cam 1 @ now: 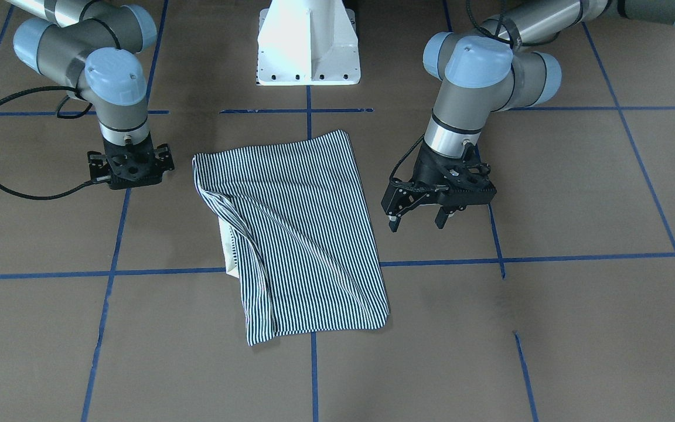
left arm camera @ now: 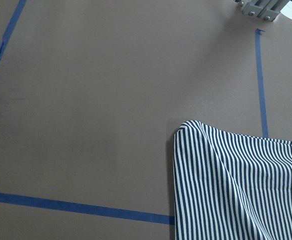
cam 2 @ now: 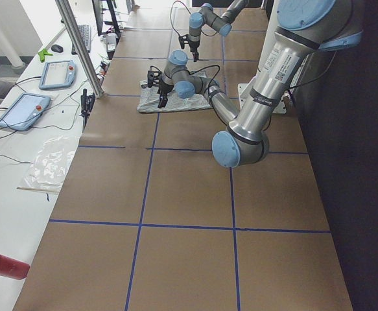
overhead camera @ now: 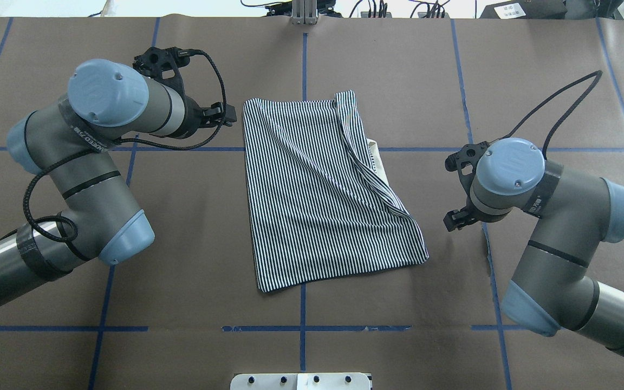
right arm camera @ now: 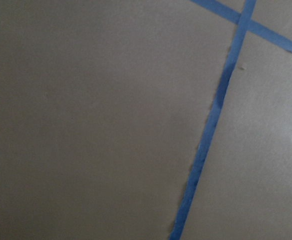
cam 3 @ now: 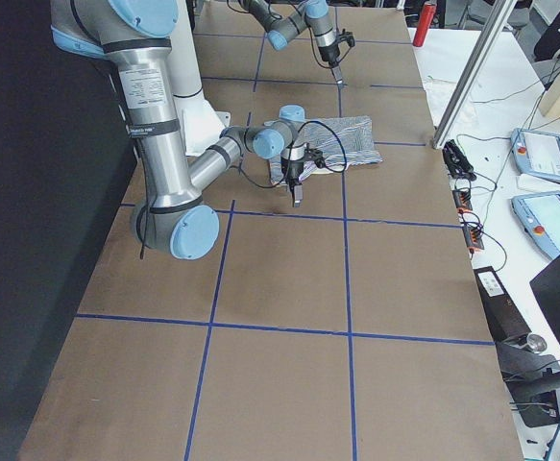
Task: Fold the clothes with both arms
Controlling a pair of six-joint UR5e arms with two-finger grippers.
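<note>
**A:** What does the left gripper [cam 1: 416, 224] have hold of?

**B:** Nothing. Its jaws stand wide apart, tilted down over the bare table [cam 1: 548, 328]. It hangs just beside the left edge of the shirt [cam 1: 308, 234] without touching it.

**A:** And the right gripper [cam 1: 130, 169]?

**B:** It points straight down near the shirt's right corner, the one nearer the robot, and is clear of the cloth. I cannot tell how far open it is. Its wrist view shows only brown paper and blue tape [right arm camera: 211, 125].

**A:** Which step is this, then?

**B:** Between folds, I judge. The shirt lies mid-table as a narrow panel. The cream collar [cam 1: 229, 252] peeps out at its right edge, and a slanting ridge crosses the top layer.

**A:** And next?

**B:** Probably each gripper must pinch one corner of the same end, through all layers. Then both carry that end over the other together.

**A:** The arms?

**B:** The left arm [cam 1: 472, 76] is bent with its wrist canted. The right arm [cam 1: 115, 76] has its wrist upright.
</note>
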